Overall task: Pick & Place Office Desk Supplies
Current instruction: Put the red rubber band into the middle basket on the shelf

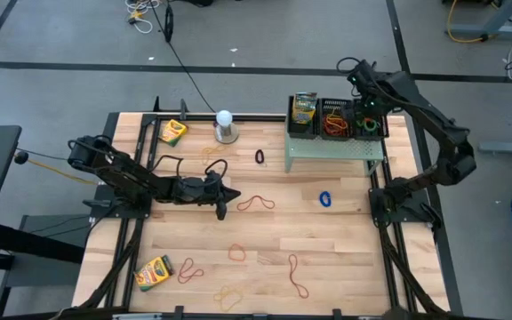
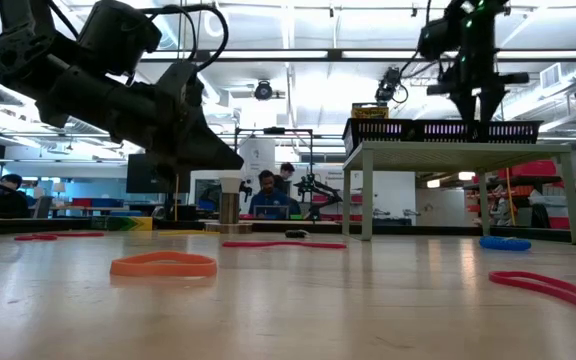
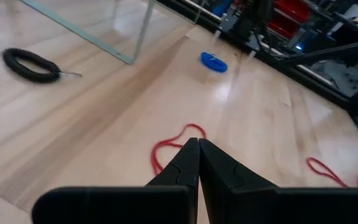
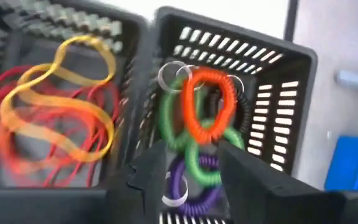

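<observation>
Three small black mesh baskets stand on the pale green riser (image 1: 334, 149) at the far right. The left one (image 1: 304, 114) holds a crayon box, the middle one (image 4: 48, 118) red and yellow rubber bands. The right one (image 4: 241, 74) holds orange (image 4: 207, 106), green and purple coiled loops. My right gripper (image 4: 194, 171) hangs open over that right basket (image 1: 372, 124), pointing down, fingers to either side of the coils. My left gripper (image 3: 197, 146) is shut and hovers low over the table's middle (image 1: 223, 203), beside a red rubber band (image 3: 179, 134).
Crayon boxes lie at the far left (image 1: 172, 132) and near left (image 1: 154, 273). A white ball on a metal base (image 1: 226, 124) stands at the back. A black loop (image 1: 260, 156), a blue loop (image 1: 325, 199) and several rubber bands (image 1: 238, 253) are scattered over the table.
</observation>
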